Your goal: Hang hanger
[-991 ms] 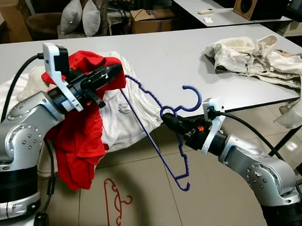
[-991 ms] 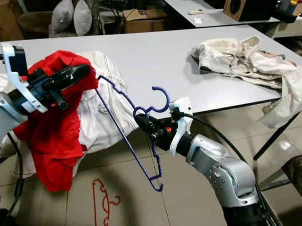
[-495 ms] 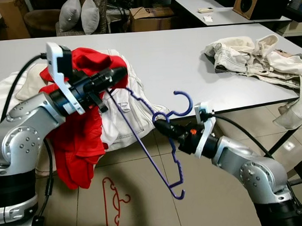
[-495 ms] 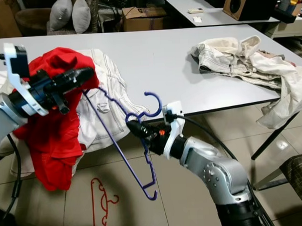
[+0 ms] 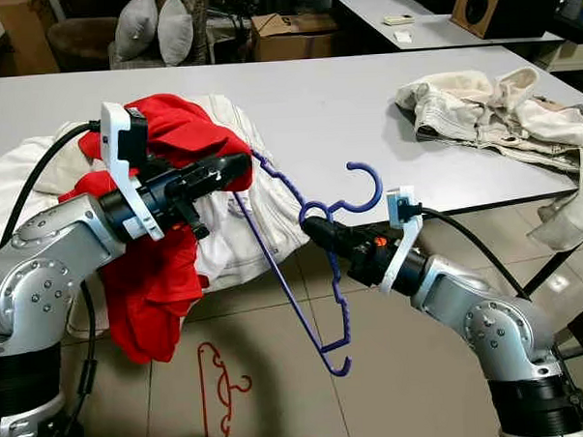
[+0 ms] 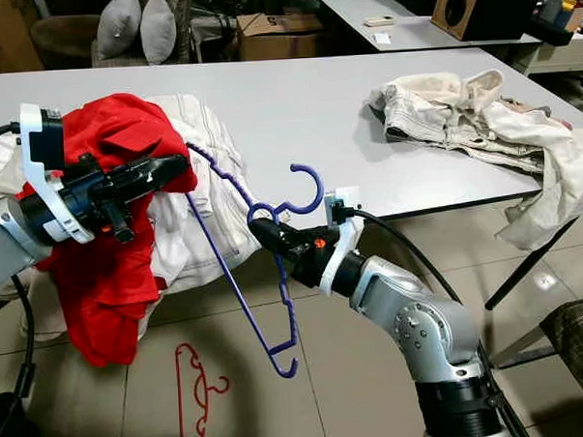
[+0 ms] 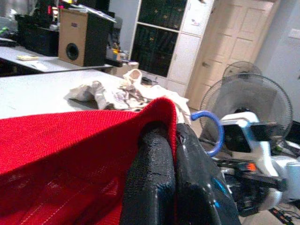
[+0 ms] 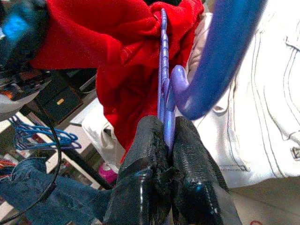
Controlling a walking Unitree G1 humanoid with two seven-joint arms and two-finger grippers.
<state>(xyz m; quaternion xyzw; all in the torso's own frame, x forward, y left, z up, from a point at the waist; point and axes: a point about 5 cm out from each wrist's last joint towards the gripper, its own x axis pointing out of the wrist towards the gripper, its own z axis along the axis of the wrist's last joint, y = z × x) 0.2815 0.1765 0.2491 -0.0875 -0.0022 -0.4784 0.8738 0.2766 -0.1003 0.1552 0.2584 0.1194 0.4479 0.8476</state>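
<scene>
Hanger (image 5: 302, 247) in midair off surface (image 5: 344, 100) edge, neck pinched in right claw (image 5: 311, 229). Left claw (image 5: 233, 167) clamps red shirt (image 5: 158, 273). We judge: keep both grips firm, steer upper hanger arm into shirt opening, avoid snagging white garment (image 5: 263, 220) behind.

Grey tabletop (image 5: 364, 109) spans middle of view. Beige tiled floor (image 5: 280, 393) below, glossy. Second long table (image 5: 408, 15) behind, wooden speaker (image 5: 500, 4) on it. Cardboard box (image 5: 288, 37), two grey cushions (image 5: 158, 31) at rear. Panelled door (image 7: 234, 42), standing fan (image 7: 239, 93) near it.
</scene>
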